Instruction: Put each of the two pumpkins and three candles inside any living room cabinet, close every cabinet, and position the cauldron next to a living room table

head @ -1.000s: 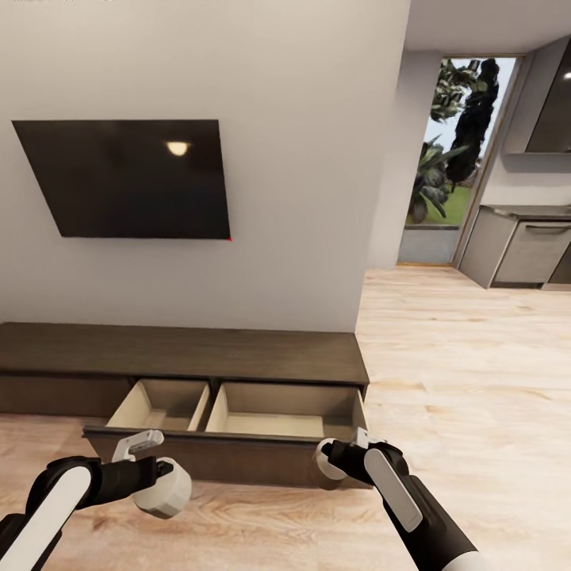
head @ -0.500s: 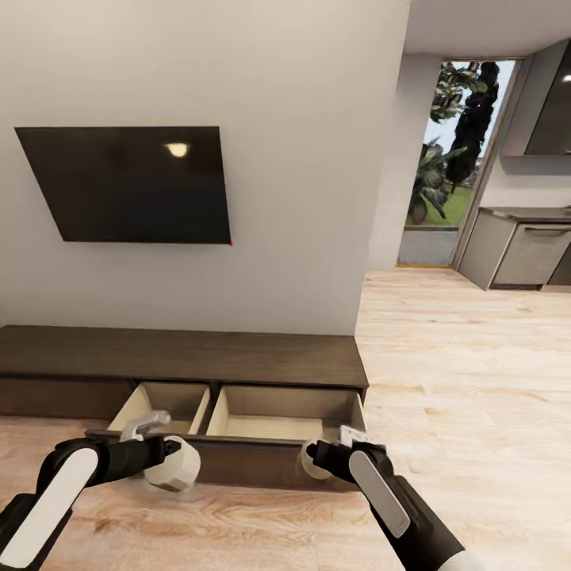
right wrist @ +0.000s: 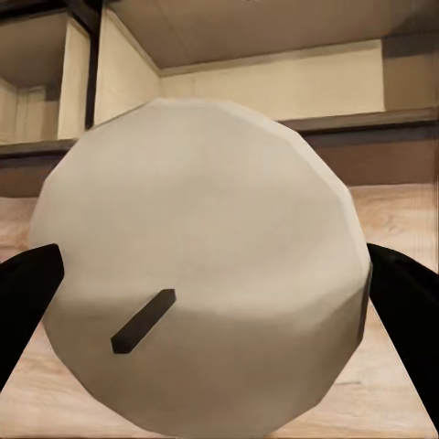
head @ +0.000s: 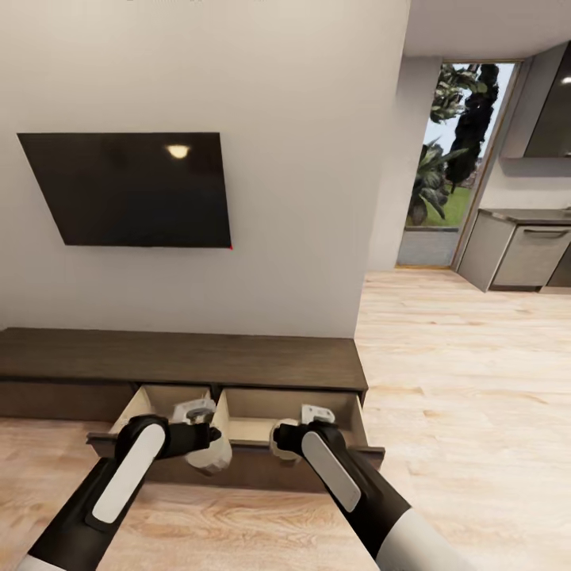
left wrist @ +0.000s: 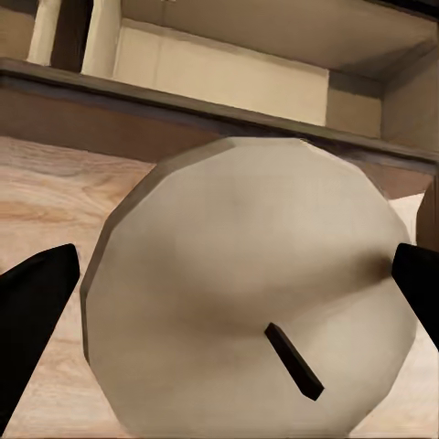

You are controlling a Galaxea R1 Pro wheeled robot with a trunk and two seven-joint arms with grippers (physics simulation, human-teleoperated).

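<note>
Two candles held at the front of the open cabinet drawer.

Along the wall, low and long, the dark-brown cabinet (head: 182, 361), with one wide drawer (head: 238, 464) pulled out and its two pale compartments open to view; above it a black TV (head: 131, 189) on the wall, and pale wood floor (head: 460, 381) all around. At the drawer front, on the left, the left gripper (left wrist: 224, 293) pinching the left candle (left wrist: 247, 288), a cream cylinder with a short dark wick, one black finger on each side of it. Just beside, over the drawer's front edge before the right compartment, the right gripper (right wrist: 215, 283) clamped the same way on the right candle (right wrist: 206, 274), which sits between its fingers, wick end towards the camera.
</note>
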